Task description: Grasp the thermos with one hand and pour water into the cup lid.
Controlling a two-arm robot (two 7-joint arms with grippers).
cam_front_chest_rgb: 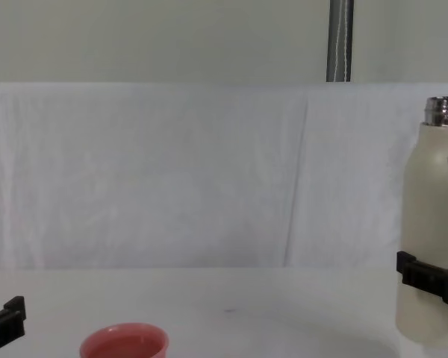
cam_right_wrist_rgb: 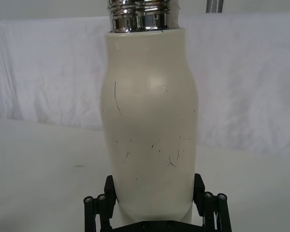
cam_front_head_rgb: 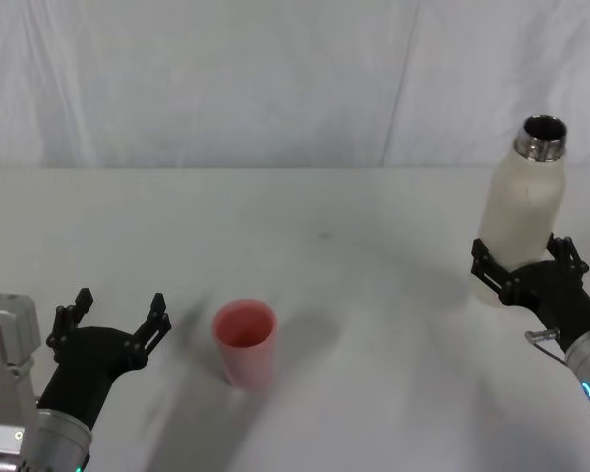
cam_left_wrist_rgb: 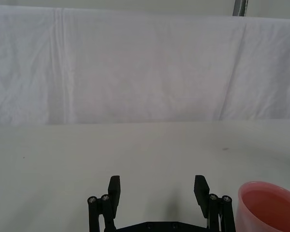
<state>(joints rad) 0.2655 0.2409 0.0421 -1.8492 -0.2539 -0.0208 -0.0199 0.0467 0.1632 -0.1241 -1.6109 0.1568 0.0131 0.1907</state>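
Observation:
The cream-white thermos (cam_front_head_rgb: 523, 221) is held upright just above the table's right side, its steel neck uncapped. My right gripper (cam_front_head_rgb: 521, 264) is shut on the bottle's lower body, and in the right wrist view its fingers (cam_right_wrist_rgb: 110, 191) press both sides of the thermos (cam_right_wrist_rgb: 150, 130). The chest view shows the thermos (cam_front_chest_rgb: 433, 224) with a black finger (cam_front_chest_rgb: 425, 277) across it. The pink-red cup lid (cam_front_head_rgb: 244, 334) sits upright near the table's front middle. My left gripper (cam_front_head_rgb: 120, 303) hangs open just left of the cup lid (cam_left_wrist_rgb: 270, 208), holding nothing.
A white cloth covers the table (cam_front_head_rgb: 354, 226) and hangs as a backdrop behind it. A metal pole (cam_front_chest_rgb: 340, 41) rises behind the backdrop. Bare tabletop separates the cup lid from the thermos.

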